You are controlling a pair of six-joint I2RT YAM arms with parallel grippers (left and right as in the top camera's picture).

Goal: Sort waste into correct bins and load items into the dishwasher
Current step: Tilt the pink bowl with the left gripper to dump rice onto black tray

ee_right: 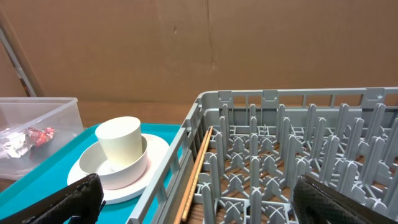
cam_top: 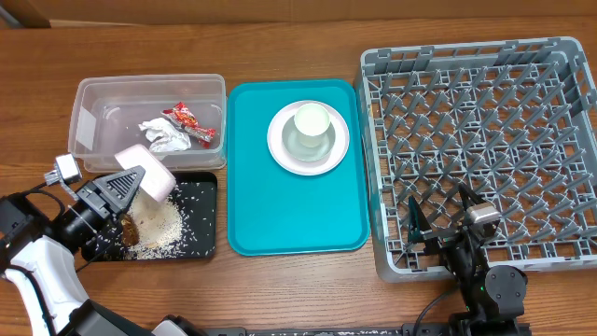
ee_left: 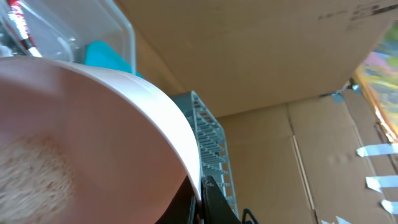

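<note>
Table (cam_top: 280, 280): bare wood, carrying everything below.
Dish rack (cam_top: 466, 49): large, grey, square, on the right of the table; lattice floor with rows of upright pegs.
Teal tray (cam_top: 280, 215): in the middle, between the rack and the two bins.
Clear tub (cam_top: 149, 82): at the far left, just beyond the black tray; holds the napkin and the wrapper.
Black tray (cam_top: 201, 215): shallow, at the near left, just beside the teal tray.
Right gripper (cam_top: 438, 219): hanging over the near left corner of the rack; jaws spread as wide as they go, one dark finger (ee_right: 74, 199) at each lower corner of the right wrist view, gripping and touching nothing.
Left gripper (cam_top: 135, 185): over the black tray's left end; jaws pressed together on the rim of the pink dish.
Pink dish (cam_top: 154, 173): pale pink with a white rim, held tilted above the black tray; fills the left wrist view, white rice grains inside it.
Plate (cam_top: 278, 149): pale, round, on the far half of the teal tray.
Bowl (ee_right: 134, 171): small, pale, sitting on the plate.
Cup (cam_top: 312, 121): cream, upright inside the bowl.
Rice (cam_top: 159, 224): white heap with brown scraps in the black tray under the tilted dish; loose grains scattered to its right.
Napkin (cam_top: 160, 135): crumpled, white, in the tub.
Wrapper (cam_top: 191, 123): red and white, crinkled, touching the napkin's right side; print too small to read.
</note>
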